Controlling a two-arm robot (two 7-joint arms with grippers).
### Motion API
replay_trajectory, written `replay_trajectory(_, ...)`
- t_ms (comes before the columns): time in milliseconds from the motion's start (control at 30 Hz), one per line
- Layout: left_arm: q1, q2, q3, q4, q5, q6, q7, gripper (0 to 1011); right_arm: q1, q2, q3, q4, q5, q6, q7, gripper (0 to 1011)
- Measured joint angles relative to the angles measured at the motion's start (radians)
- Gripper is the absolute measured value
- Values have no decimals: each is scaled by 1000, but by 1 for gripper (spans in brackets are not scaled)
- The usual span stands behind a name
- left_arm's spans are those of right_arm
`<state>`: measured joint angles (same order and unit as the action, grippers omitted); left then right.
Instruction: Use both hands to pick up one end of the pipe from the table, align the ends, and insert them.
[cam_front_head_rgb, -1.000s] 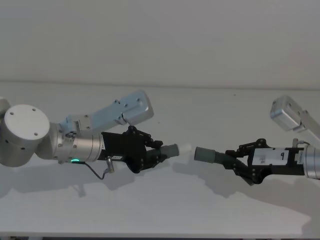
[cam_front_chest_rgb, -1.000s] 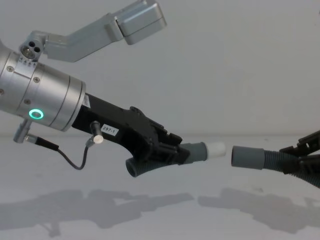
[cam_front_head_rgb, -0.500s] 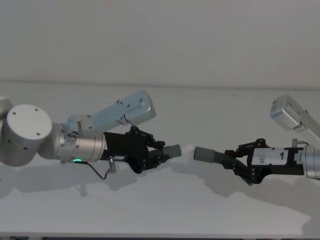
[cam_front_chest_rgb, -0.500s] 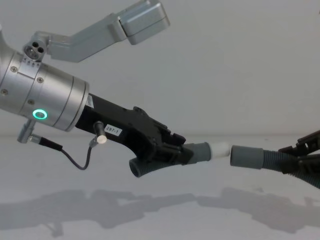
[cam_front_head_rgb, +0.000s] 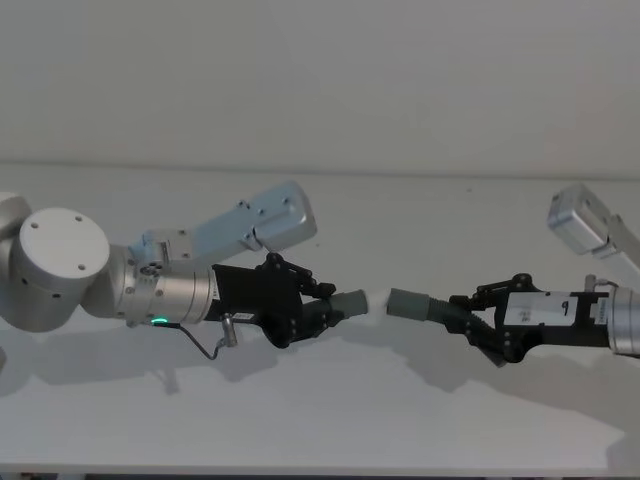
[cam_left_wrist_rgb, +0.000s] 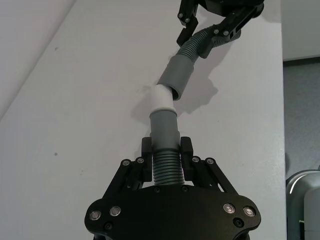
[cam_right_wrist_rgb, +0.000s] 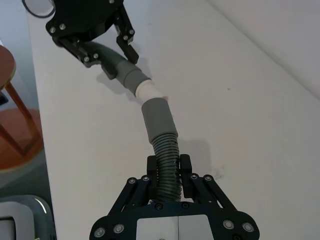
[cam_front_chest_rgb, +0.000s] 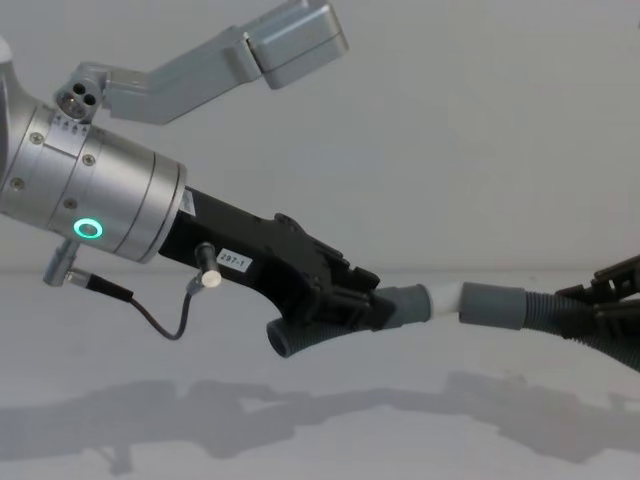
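Note:
My left gripper (cam_front_head_rgb: 312, 312) is shut on the short pipe piece (cam_front_head_rgb: 345, 303), held above the table (cam_front_head_rgb: 320, 420). Its collared end carries a white tip (cam_front_head_rgb: 377, 299) that points right. My right gripper (cam_front_head_rgb: 478, 322) is shut on the ribbed long piece (cam_front_head_rgb: 440, 310). That piece's smooth cuff (cam_front_head_rgb: 405, 302) points left. In the chest view the white tip (cam_front_chest_rgb: 445, 297) meets the cuff's (cam_front_chest_rgb: 492, 303) mouth. From the left wrist the tip (cam_left_wrist_rgb: 162, 97) sits at a slight angle to the cuff (cam_left_wrist_rgb: 178, 75). How deep it sits I cannot tell.
The silver links of both arms rise behind the grippers, the left one (cam_front_head_rgb: 250, 225) and the right one (cam_front_head_rgb: 590, 220). The table's front edge (cam_front_head_rgb: 320, 468) runs close below. A brown wooden seat (cam_right_wrist_rgb: 15, 115) stands off the table's side.
My left gripper has carried the short piece to the right, closing the gap until the white tip meets the cuff. The right gripper has barely shifted.

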<state>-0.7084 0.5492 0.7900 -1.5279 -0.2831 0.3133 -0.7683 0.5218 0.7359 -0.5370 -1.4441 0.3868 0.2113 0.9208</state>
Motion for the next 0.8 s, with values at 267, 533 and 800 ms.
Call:
replay_trajectory(267,-1,0,4,-4,-3,-1,-2,323,2,-8,11,18,37,0,5,268)
replay_trajectory(533,-1,0,5,-8,-5,-2,-3,323,11,-16,13,36,61,1,15,268)
replay_trajectory(800,-2,1,6,-9,-9,-4,-3,323,24,-20,0,50,70,0,31,268)
